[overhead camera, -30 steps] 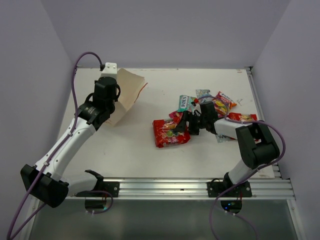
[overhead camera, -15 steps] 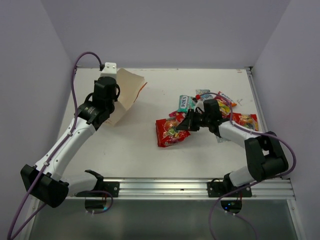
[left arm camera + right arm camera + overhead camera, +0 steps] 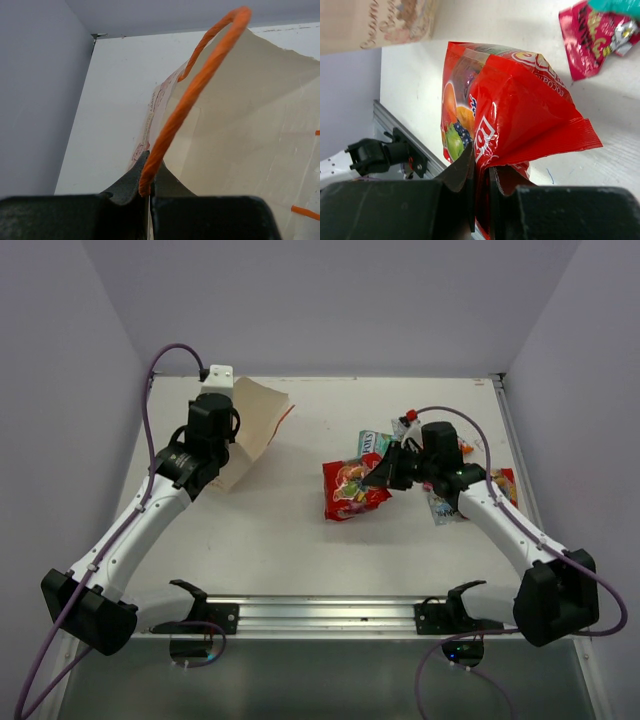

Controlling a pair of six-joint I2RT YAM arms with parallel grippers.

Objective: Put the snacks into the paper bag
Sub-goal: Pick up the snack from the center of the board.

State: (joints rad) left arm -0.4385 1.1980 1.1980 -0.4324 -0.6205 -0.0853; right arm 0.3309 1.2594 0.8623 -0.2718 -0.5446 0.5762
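Observation:
The paper bag lies at the back left with its mouth facing right. My left gripper is shut on its orange cord handle. My right gripper is shut on the edge of a large red snack packet, which hangs lifted off the table. Other snacks lie beyond it: a teal FOX'S packet, a magenta packet, a second red packet and a multicoloured one, partly hidden by the right arm.
A metal rail runs along the table's near edge. Purple walls close in the left, back and right sides. The printed side of the bag shows at the top left of the right wrist view.
My right gripper has shut on the red packet and carried it up and a little to the right. The left arm and the bag have stayed still.

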